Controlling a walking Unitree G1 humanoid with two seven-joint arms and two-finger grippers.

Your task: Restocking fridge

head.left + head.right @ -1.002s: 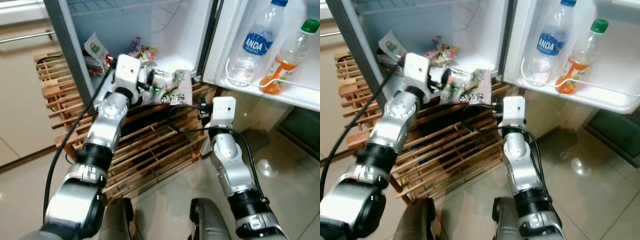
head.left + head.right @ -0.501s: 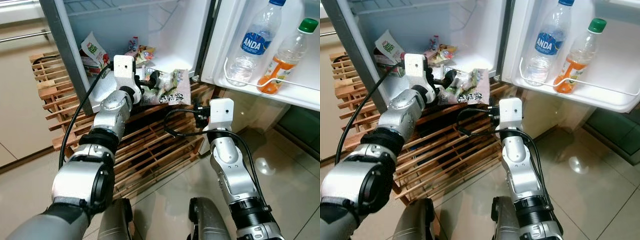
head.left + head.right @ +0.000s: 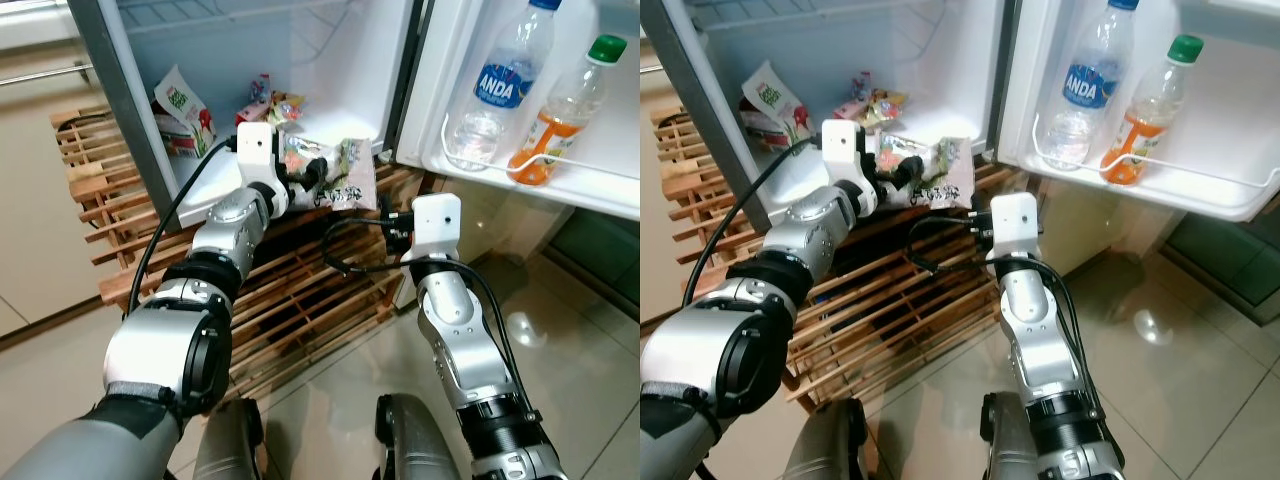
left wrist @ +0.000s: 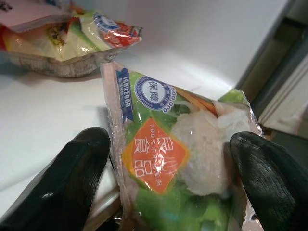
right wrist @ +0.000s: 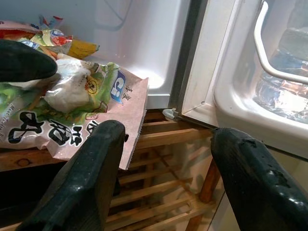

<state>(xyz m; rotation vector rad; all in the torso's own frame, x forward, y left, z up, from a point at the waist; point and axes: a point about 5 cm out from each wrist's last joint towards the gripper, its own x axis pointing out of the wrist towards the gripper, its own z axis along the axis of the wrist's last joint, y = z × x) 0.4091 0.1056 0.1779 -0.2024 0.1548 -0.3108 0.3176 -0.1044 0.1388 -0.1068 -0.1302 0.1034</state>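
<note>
A green and pink food packet (image 3: 338, 172) lies half on the fridge's white floor (image 3: 352, 122), its lower end hanging over the front lip. My left gripper (image 3: 312, 170) is open around it; in the left wrist view the black fingers (image 4: 72, 178) sit against both sides of the packet (image 4: 178, 159). My right gripper (image 3: 392, 218) is open below the door's hinge corner, just under the packet's hanging corner (image 5: 125, 101), with nothing between its fingers (image 5: 86, 183).
Other snack packets (image 3: 275, 100) and a green-and-white pouch (image 3: 182, 108) lie further back in the fridge. The open door's shelf (image 3: 600, 185) holds a water bottle (image 3: 495, 85) and an orange drink bottle (image 3: 560, 115). A slatted wooden rack (image 3: 300, 290) stands under the fridge, on a glossy tiled floor (image 3: 580, 330).
My left arm has reached further toward the fridge, coming down around the packet. The view has shifted slightly. The right gripper has barely moved.
</note>
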